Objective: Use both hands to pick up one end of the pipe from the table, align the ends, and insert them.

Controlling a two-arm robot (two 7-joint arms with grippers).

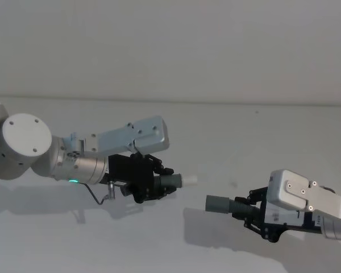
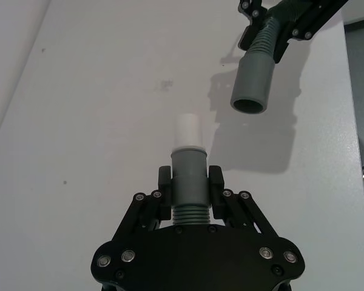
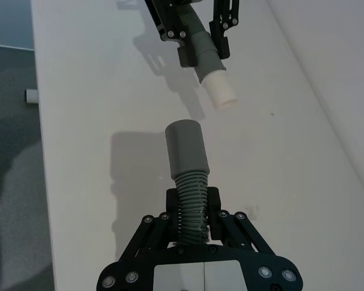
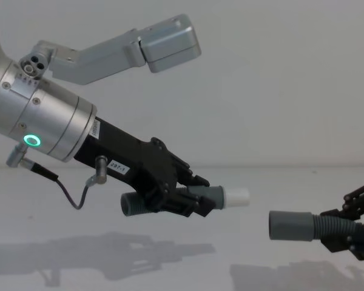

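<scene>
My left gripper [image 4: 191, 200] clamps a ribbed grey pipe piece [image 2: 188, 182] ending in a white spigot tip [image 4: 236, 196]. My right gripper [image 3: 194, 209] grips the other piece [image 3: 190, 173], its smooth grey socket collar [image 4: 290, 225] facing the tip, near but apart, above the table [image 1: 216, 125].

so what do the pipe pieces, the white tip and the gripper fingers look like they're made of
Pipe pieces: likely matte grey plastic; smooth collars, and the ribbed section suggests a flexible stretch.
White tip: smooth white plastic, apparently, with an even dull surface.
Left gripper and right gripper fingers: black, probably plastic or coated metal links joined by shiny screws.
Table: pale matte surface, material unclear.
</scene>
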